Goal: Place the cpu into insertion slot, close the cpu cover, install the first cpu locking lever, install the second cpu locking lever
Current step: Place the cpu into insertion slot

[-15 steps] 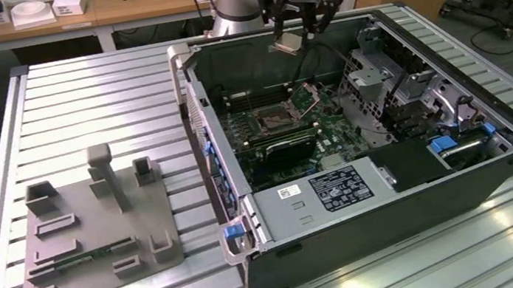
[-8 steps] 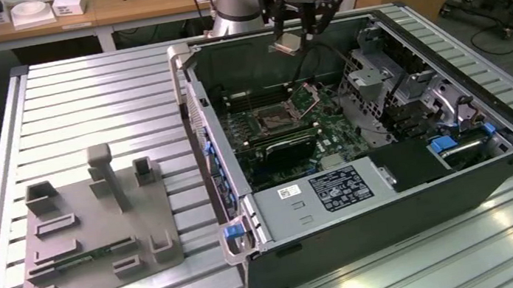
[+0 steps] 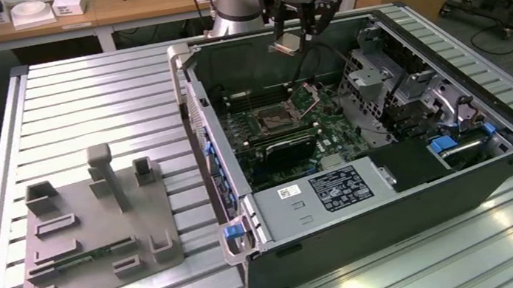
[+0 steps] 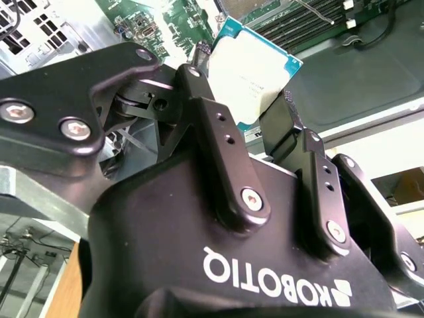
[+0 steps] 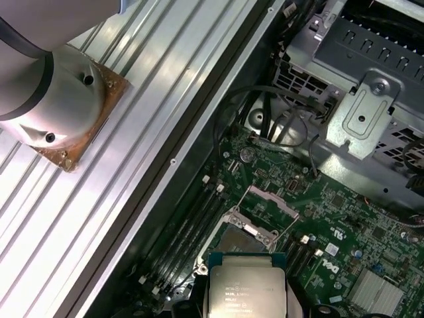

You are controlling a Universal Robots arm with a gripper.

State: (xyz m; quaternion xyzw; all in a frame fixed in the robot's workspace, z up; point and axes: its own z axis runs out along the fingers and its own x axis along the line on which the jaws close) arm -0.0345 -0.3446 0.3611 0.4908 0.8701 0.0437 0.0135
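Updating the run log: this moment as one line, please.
hand: shut on cpu | position: above open computer case | insertion slot: empty | cpu cover: open

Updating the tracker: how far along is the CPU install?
Done: nothing seated. In hand: the gripper is shut on the small square silver-topped cpu. Left: the square dark insertion slot is empty and the thin silver cpu cover stands raised; placing, closing, locking remain.
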